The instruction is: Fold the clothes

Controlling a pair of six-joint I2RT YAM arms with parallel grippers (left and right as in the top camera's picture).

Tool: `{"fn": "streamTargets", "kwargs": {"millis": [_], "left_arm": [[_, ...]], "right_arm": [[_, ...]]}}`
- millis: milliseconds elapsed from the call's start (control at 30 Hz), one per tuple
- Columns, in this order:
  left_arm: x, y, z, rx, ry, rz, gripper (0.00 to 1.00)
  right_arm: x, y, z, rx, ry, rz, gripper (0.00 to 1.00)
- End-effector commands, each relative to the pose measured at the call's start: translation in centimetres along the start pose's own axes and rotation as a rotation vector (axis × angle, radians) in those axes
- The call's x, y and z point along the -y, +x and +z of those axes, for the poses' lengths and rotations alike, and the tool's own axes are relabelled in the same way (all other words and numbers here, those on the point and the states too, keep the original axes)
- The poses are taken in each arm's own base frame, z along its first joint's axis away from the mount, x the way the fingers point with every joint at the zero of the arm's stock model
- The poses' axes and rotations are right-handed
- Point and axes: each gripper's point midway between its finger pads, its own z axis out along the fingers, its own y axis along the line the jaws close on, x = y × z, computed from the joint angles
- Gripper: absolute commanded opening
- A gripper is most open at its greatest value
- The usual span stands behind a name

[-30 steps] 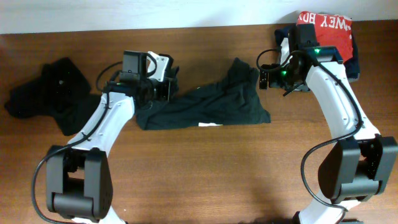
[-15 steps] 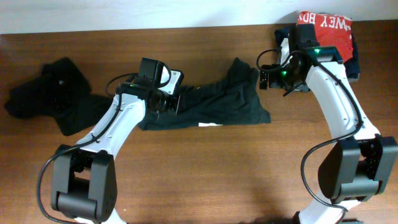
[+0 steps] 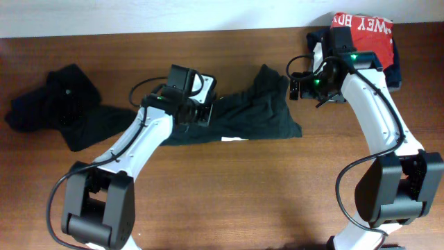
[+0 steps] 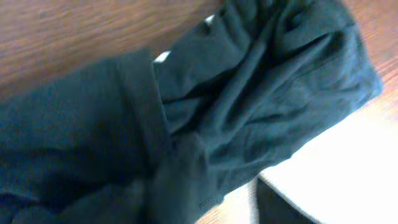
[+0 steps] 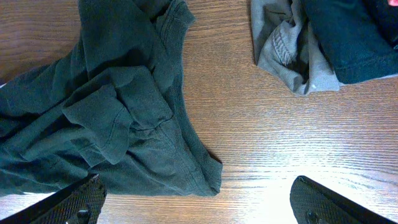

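A dark green T-shirt (image 3: 257,114) lies crumpled across the middle of the table, and it fills the left wrist view (image 4: 249,93). My left gripper (image 3: 201,112) is low over its left end. One finger (image 4: 280,202) stands off to the right with bright table between it and the cloth, so the jaws are open; the other finger is lost in dark cloth. More black clothes (image 3: 59,104) lie in a heap at the far left. My right gripper (image 5: 199,205) hovers wide open just past the shirt's right hem (image 5: 208,177), holding nothing.
A pile with a red lettered garment (image 3: 364,31) on top sits at the back right corner. In the right wrist view its grey cloth (image 5: 286,50) and dark blue cloth (image 5: 348,37) show. The white wall edge (image 3: 139,17) runs along the back.
My left arm has travelled right, dragging the shirt's left end inward over the rest, and its jaws have opened. The right arm has not moved.
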Motion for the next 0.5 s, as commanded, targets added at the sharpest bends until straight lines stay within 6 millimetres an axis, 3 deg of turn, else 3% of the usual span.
{"fn": "streamTargets", "kwargs": {"millis": [0,100,167,367,467], "left_arm": [[1.3,-1.4,-0.8,0.047,0.012,0.018,0.99],[0.6,-2.2,-1.8,0.062,0.002,0.002,0.99],[-0.5,-3.2,-3.7,0.087,-0.015,-0.029,0.99],[-3.9,-7.7,-13.0,0.267,-0.017,-0.099,0.99],[-5.0,-9.0,-17.0,0.359,-0.004,-0.113,0.99]], "right_arm": [[0.3,0.3,0.3,-0.011,0.014,0.001,0.99],[0.3,0.2,0.3,-0.01,0.013,0.001,0.99],[0.2,0.2,0.3,-0.01,0.009,0.0,0.99],[-0.1,0.1,0.3,-0.005,-0.005,0.0,0.99],[-1.0,0.2,0.3,-0.01,-0.057,-0.005,0.99]]}}
